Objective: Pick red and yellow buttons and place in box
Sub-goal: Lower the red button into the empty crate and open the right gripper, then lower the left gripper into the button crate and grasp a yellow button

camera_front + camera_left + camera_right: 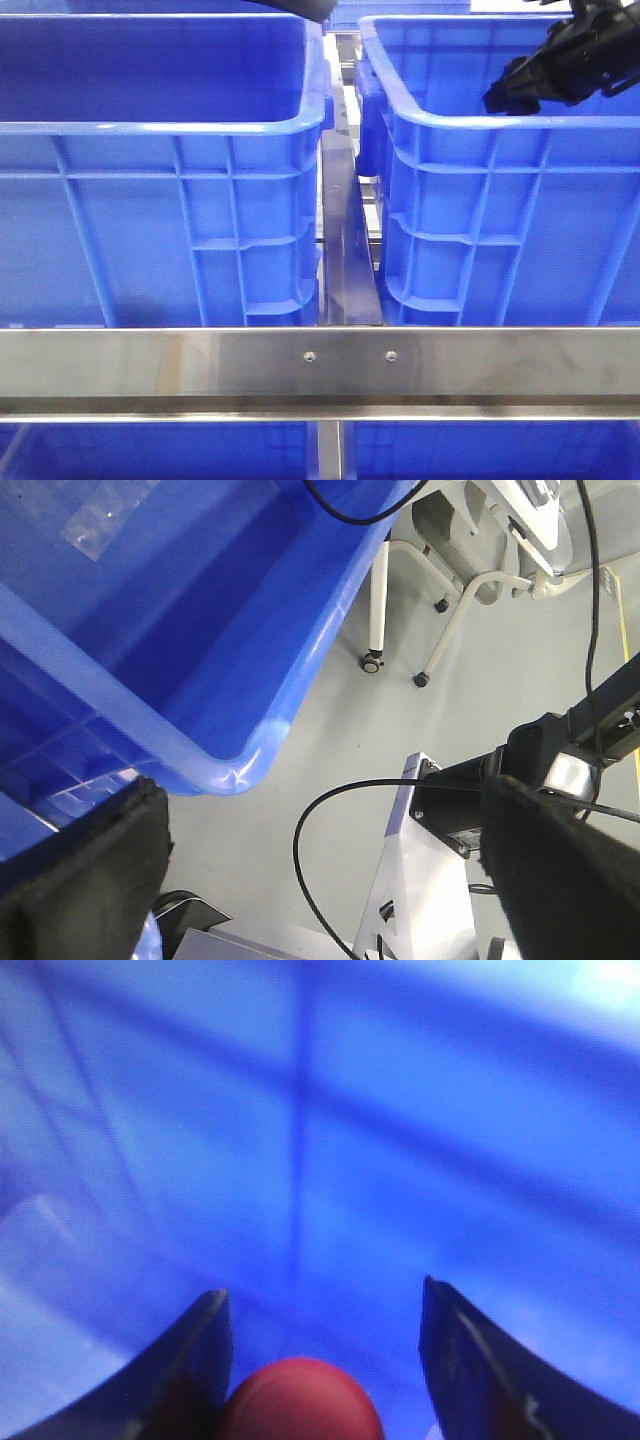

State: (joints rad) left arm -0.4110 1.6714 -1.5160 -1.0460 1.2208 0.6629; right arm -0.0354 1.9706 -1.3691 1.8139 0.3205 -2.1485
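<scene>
The red button lies between the fingers of my right gripper. It sits against one finger, with a clear gap to the other, so the jaws stand open around it. Behind it is the blurred blue inside of a box. In the front view my right gripper reaches over the rim of the right-hand box. My left gripper is open and empty, beside a blue crate's corner with grey floor below. The yellow button is out of view.
A second blue crate stands on the left, a narrow metal divider between the two. A steel rail crosses in front. In the left wrist view a black cable, a white bracket and wheeled chair legs are below.
</scene>
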